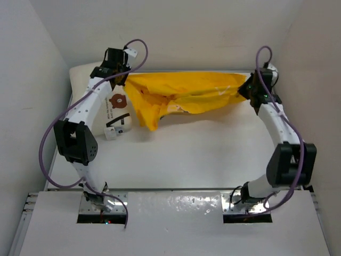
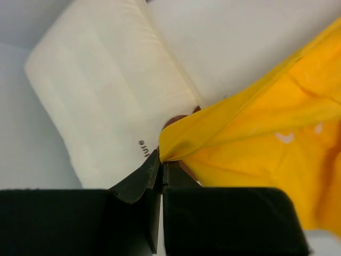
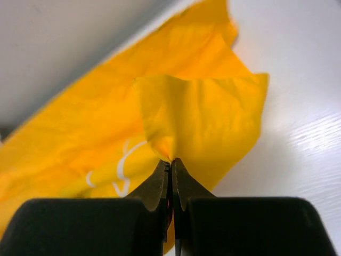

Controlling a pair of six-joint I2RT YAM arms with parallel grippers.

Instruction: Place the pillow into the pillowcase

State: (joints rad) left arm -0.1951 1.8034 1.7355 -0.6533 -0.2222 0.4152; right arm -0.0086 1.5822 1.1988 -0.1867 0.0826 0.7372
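The yellow pillowcase (image 1: 181, 96) hangs crumpled and stretched between both grippers at the far side of the table. My left gripper (image 1: 123, 80) is shut on its left corner, as the left wrist view (image 2: 161, 162) shows with yellow cloth (image 2: 266, 144) pinched at the tips. My right gripper (image 1: 246, 89) is shut on the right corner; in the right wrist view (image 3: 171, 162) a fold of the pillowcase (image 3: 202, 112) rises from the closed tips. The cream-white pillow (image 1: 80, 72) lies at the far left under the left arm, seen close in the left wrist view (image 2: 106, 90).
White walls close in the table on the left, back and right. A brown bear print (image 1: 117, 101) and some lettering show on the white surface beside the left arm. A small white and black object (image 1: 113, 131) lies just in front of it.
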